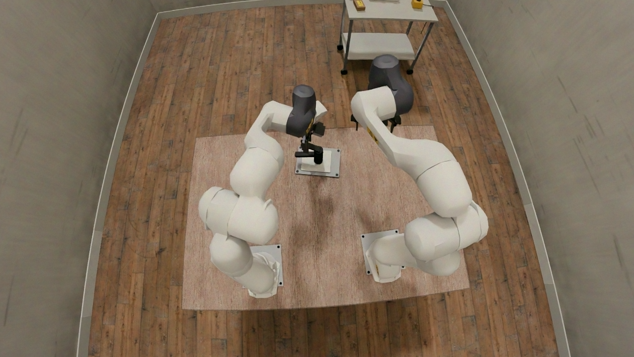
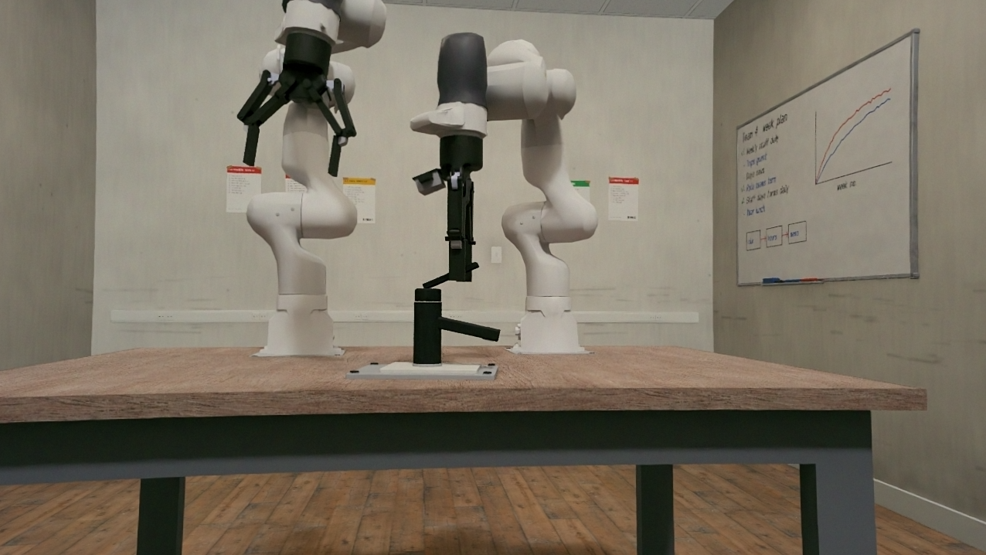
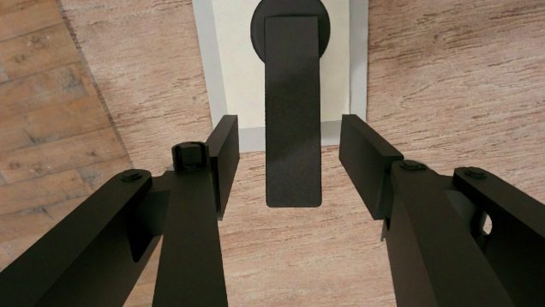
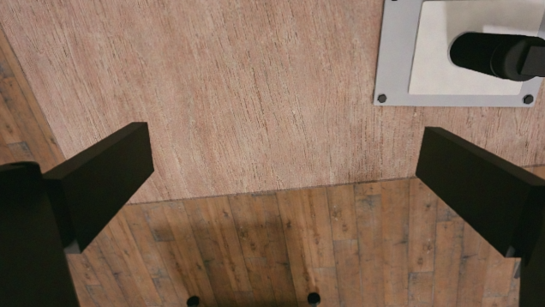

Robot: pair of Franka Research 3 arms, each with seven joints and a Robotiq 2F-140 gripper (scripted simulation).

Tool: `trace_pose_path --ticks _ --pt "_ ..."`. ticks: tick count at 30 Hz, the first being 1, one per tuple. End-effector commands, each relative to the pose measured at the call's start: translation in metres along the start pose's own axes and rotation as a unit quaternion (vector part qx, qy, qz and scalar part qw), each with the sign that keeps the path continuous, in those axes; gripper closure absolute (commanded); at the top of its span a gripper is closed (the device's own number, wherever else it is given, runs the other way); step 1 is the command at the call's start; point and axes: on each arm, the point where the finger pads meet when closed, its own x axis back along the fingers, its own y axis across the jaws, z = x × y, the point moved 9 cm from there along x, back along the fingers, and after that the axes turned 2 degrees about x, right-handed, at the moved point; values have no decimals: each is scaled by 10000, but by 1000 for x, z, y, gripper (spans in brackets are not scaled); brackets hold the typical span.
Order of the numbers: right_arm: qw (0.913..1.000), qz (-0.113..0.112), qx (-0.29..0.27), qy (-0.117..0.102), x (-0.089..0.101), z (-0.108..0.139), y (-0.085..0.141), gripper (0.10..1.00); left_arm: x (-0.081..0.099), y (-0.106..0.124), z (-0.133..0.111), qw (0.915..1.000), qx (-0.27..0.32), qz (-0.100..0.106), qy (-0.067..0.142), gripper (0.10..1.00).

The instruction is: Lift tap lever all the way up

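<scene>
The black tap (image 1: 318, 157) (image 2: 426, 335) (image 4: 471, 51) stands upright on its base plate (image 1: 336, 169) (image 2: 482, 376) (image 4: 392, 60). Its flat lever (image 2: 436, 280) (image 3: 293, 94) slopes gently upward from the cap, on the same side as the spout (image 1: 304, 154) (image 2: 475, 328). My left gripper (image 2: 460, 277) (image 3: 289, 136) points down with its fingers partly open, one on each side of the lever, with a visible gap on both sides. The lever's free end shows between them. My right gripper (image 2: 292, 167) (image 4: 286, 149) is wide open and empty, high up beyond the table's edge.
The wooden table (image 1: 310, 275) (image 2: 654, 372) carries both arm bases. The spout juts out below the lever and the left fingers. A wheeled cart (image 1: 394, 15) stands on the floor beyond the table. A whiteboard (image 2: 827, 227) hangs on the wall.
</scene>
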Motion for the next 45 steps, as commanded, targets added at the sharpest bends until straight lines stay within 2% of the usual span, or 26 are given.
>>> trace_pose_path --ticks 1,12,22,37,45 --pt "10000 0 0 -1 0 0 0 98 1 0 1 10000 19 -8 9 644" --pt "10000 0 0 -1 0 0 0 98 2 0 1 10000 19 -8 9 644" --pt "10000 0 0 -1 0 0 0 98 13 0 1 10000 19 -8 9 644" --pt "10000 0 0 -1 0 0 0 98 54 0 1 10000 19 -8 9 644" --pt "10000 0 0 -1 0 0 0 98 65 0 1 10000 19 -8 9 644"
